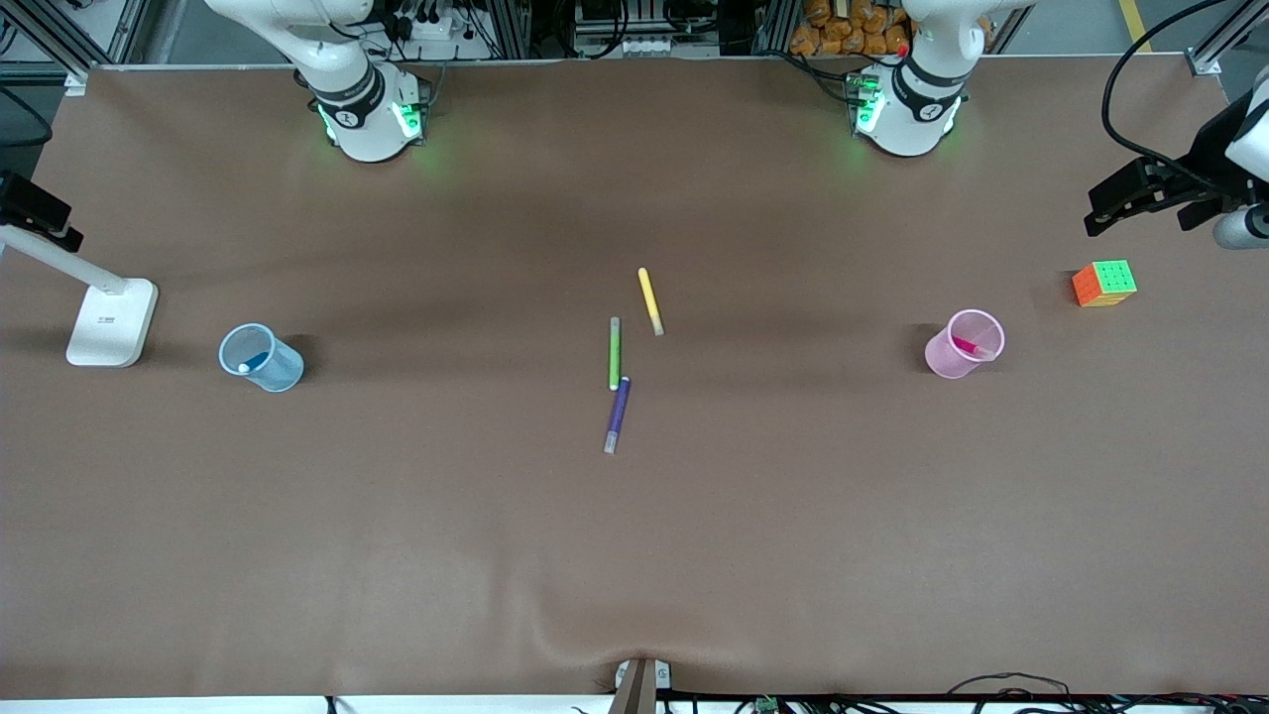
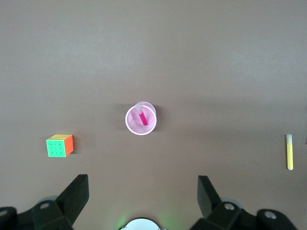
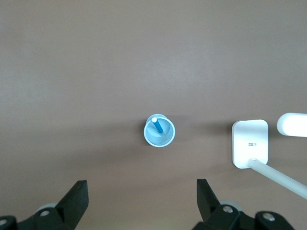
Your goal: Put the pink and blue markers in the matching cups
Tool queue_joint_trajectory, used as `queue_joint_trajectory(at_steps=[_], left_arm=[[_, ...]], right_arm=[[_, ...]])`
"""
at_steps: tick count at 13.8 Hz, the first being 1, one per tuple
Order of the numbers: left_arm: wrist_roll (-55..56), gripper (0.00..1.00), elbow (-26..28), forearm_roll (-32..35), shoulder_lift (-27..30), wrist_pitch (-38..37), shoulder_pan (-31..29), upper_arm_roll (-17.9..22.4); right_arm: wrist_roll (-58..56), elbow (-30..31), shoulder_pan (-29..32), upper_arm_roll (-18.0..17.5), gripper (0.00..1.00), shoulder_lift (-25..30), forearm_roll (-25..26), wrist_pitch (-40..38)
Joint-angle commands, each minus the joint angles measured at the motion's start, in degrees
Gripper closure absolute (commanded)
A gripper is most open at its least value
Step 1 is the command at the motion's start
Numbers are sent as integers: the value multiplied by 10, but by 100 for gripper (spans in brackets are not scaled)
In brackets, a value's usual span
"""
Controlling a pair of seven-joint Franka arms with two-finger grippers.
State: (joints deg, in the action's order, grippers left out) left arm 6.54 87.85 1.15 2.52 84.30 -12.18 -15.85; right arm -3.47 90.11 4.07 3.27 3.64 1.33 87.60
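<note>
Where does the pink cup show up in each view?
Front view: pink cup stands toward the left arm's end of the table, pink marker inside.
Left wrist view: pink cup sits mid-picture, above the open left gripper.
Right wrist view: not in it.
Shared landmark: the cube beside the cup.

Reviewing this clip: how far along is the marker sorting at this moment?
It looks finished. The pink marker stands in the pink cup, the blue marker in the blue cup. Nothing is in hand: left tool and right tool are open, high over their cups. Only the yellow, green and purple markers appear left, with no cups to match.
</note>
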Motion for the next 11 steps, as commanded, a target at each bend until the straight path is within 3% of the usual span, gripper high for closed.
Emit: queue_joint_trajectory(at_steps=[1, 2, 5, 11], left_arm=[[6, 0, 1, -1, 9, -22, 76, 61], [9, 0, 11, 0, 17, -22, 102, 91], [10, 0, 45, 0, 49, -12, 108, 94], [8, 0, 45, 2, 47, -1, 109, 97]], right_arm=[[2, -20, 14, -12, 0, -8, -14, -13], [2, -19, 15, -12, 0, -8, -21, -13], [3, -17, 11, -12, 0, -7, -21, -16], [4, -17, 10, -12, 0, -7, -23, -17]])
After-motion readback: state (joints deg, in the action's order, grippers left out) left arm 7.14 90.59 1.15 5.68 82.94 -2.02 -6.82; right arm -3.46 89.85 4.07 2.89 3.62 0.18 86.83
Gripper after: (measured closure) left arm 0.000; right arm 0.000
